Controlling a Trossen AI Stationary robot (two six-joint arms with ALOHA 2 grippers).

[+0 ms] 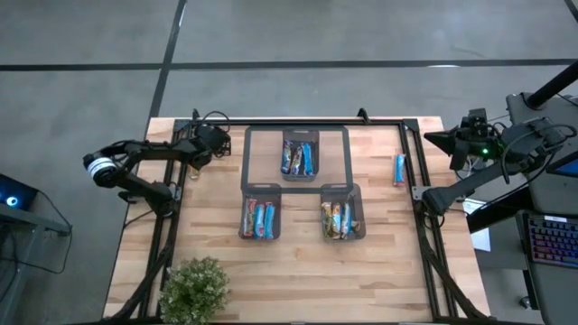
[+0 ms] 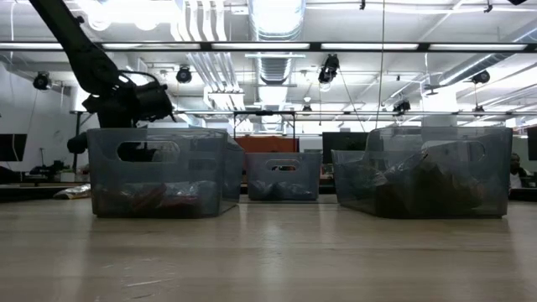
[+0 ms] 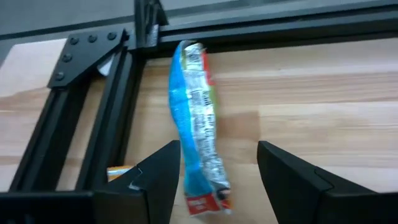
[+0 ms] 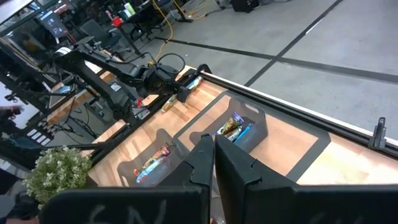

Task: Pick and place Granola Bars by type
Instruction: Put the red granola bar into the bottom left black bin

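Potted plant (image 1: 193,289) at the near table edge. Beyond it, 2 see-through plastic bins: one (image 1: 259,218) holding red-and-blue granola bars (image 1: 258,218), one (image 1: 342,218) holding brownish-gold bars (image 1: 337,220). Farther back, between these 2, a 3rd bin (image 1: 300,155) holds blue bars (image 1: 299,159). Right of it, 1 loose blue bar (image 1: 399,168) lies by the frame rail (image 1: 412,162). Left gripper (image 3: 217,171), left of the 3rd bin, fingers half open over a blue bar (image 3: 196,121) lying on the wood. Right gripper (image 4: 213,163) off the table's right, fingers closed, empty.
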